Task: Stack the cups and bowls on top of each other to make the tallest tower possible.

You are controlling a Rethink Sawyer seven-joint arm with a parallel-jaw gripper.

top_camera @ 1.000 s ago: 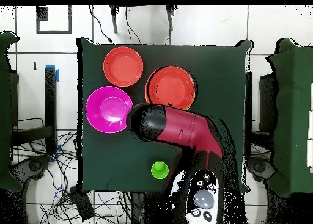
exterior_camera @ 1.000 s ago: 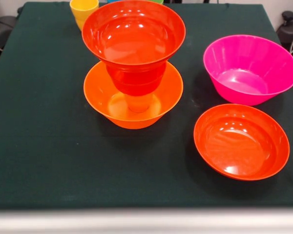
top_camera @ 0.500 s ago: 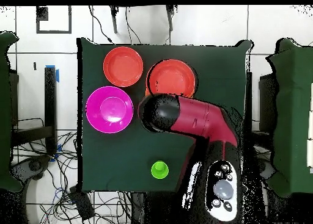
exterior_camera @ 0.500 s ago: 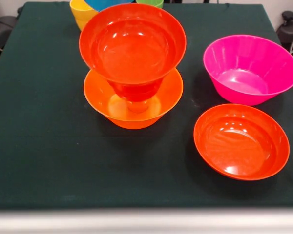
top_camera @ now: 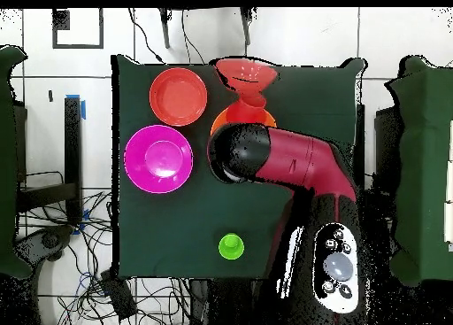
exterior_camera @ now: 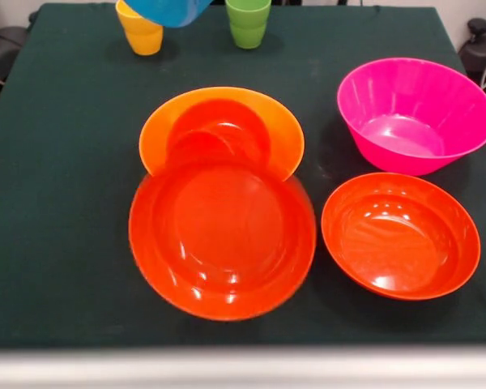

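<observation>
From my station I saw the table [exterior_camera: 65,243] covered in a dark green cloth, with a pale strip along its front edge. On it, the wide red bowl [exterior_camera: 223,239] stood tipped up on its side, its hollow facing the front camera, leaning against the orange bowl [exterior_camera: 158,134] behind it. A smaller red piece [exterior_camera: 219,134] showed inside the orange bowl; I could not tell if it was a cup or a bowl. No tower stood. To one side sat the pink bowl [exterior_camera: 417,113], upright, and just in front of it a second red bowl [exterior_camera: 401,235], also upright, the two nearly touching. At the far edge stood a yellow cup [exterior_camera: 142,34] and a green cup [exterior_camera: 248,23], apart from each other. A blue bowl [exterior_camera: 172,10] hung at the top edge above the yellow cup.

From overhead the arm [top_camera: 283,166] reached across the cloth and hid most of the orange bowl. I could not make out the gripper in either view. Around the table I saw a pale tiled floor [top_camera: 301,34], cables [top_camera: 88,286] trailing near the robot's base, and dark green surfaces [top_camera: 425,162] at both sides.
</observation>
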